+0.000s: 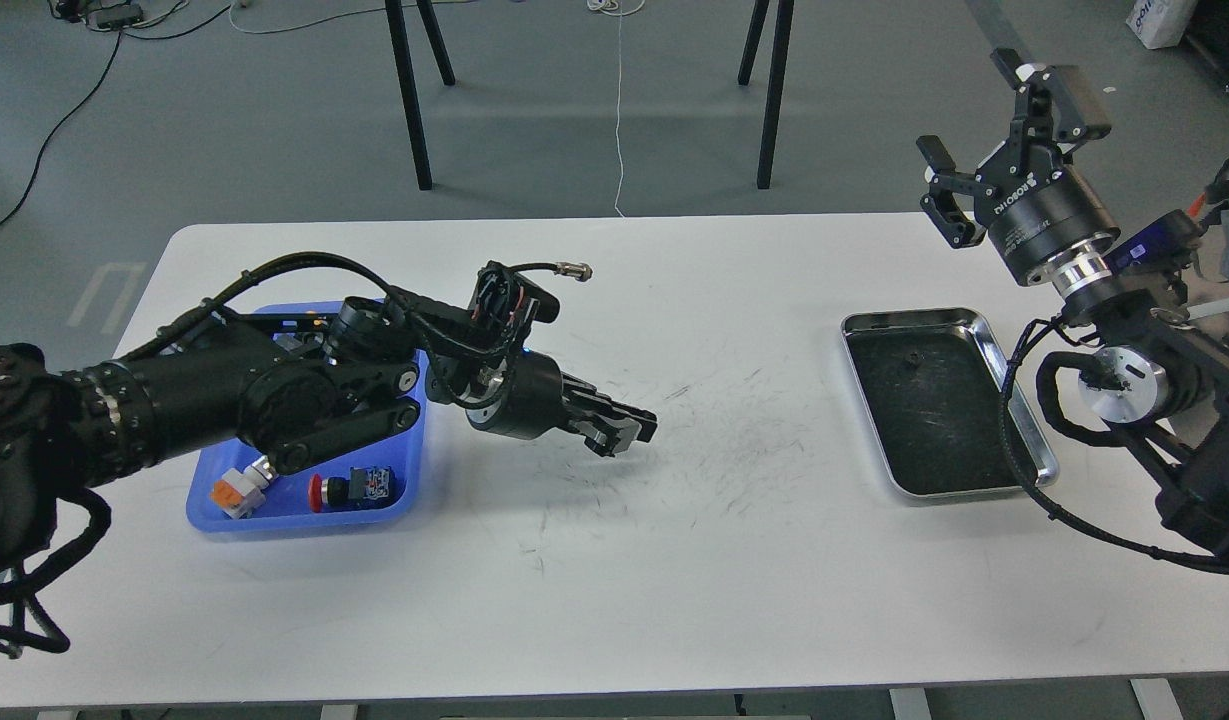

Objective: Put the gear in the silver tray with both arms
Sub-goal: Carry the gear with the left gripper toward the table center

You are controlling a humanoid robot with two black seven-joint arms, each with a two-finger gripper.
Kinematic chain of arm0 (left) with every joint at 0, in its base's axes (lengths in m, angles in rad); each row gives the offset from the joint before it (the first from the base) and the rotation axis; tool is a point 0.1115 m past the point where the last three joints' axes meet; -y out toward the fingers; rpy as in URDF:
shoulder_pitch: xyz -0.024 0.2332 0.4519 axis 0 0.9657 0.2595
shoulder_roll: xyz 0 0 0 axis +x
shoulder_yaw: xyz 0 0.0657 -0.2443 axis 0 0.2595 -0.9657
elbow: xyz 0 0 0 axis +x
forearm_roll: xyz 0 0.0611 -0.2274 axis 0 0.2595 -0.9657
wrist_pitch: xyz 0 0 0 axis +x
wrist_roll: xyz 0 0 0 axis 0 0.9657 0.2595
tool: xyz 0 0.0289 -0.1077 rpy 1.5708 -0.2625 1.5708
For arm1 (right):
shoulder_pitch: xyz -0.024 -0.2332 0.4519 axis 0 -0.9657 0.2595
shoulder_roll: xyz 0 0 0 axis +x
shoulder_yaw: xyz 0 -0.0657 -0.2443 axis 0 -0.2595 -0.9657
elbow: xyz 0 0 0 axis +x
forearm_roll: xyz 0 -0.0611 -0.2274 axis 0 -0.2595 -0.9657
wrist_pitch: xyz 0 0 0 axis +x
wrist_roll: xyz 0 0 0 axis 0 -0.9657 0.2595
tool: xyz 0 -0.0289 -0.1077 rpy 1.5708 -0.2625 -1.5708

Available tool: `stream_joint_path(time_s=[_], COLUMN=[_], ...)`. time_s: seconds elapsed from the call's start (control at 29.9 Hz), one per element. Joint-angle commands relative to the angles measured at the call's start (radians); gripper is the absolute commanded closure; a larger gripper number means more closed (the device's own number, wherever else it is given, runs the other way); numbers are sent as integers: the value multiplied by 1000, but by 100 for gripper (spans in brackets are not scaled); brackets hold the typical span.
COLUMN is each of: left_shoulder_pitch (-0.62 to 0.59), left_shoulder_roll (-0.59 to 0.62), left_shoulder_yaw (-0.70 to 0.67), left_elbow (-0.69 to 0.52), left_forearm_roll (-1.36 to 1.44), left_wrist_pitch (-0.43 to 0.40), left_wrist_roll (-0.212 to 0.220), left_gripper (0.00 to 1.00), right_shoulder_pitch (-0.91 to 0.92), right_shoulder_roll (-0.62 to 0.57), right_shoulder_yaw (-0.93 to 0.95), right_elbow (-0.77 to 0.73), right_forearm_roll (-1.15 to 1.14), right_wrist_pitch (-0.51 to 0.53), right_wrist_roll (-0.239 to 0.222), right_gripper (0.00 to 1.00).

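— Could any writing be read?

— Only on the right claw (936, 190): white letters on its black body, seemingly "ROBOTIQ," seen upside down. Nothing else was legible.

— Where did the silver tray (977, 331) lie?

— On the white desk (674, 560), right of centre, beside the right arm (1124, 370). Its long axis ran from the near edge toward the far edge, the near end swung slightly right. A small dark thing (913, 359) sat on its scratched floor near the far end; too small to name.

— And the claws?

— The right one was raised beyond the tray's far right corner, fingers apart, holding nothing. The left claw (629, 430) hung low over the desk just right of the blue bin (304, 515), pointing toward the tray; its fingers were close together, and I could not tell whether anything was between them.

— The bin?

— It held small parts, one with a red button (319, 492).
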Motion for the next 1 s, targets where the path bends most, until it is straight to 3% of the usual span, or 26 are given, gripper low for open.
stream_joint_path(time_s=[0.0,0.33,0.64,0.97], left_shoulder_pitch=[0,0,-3,19], left_shoulder_roll=[-61,-187,-187,-187], left_shoulder_yaw=[1,3,12,14], left_elbow=[37,107,201,219], left_forearm_roll=[-1,-1,2,7], left_wrist_pitch=[1,4,3,4], left_wrist_roll=[0,0,0,0], left_gripper=[75,75,75,73], right_shoulder_pitch=[-1,-1,-9,-9], right_shoulder_roll=[1,3,1,1], right_shoulder_yaw=[0,0,0,-3], right_elbow=[-4,-4,-4,-3], right_forearm_roll=[0,0,0,0], right_wrist_pitch=[1,0,0,0], right_wrist_roll=[0,0,0,0], right_gripper=[2,2,2,2])
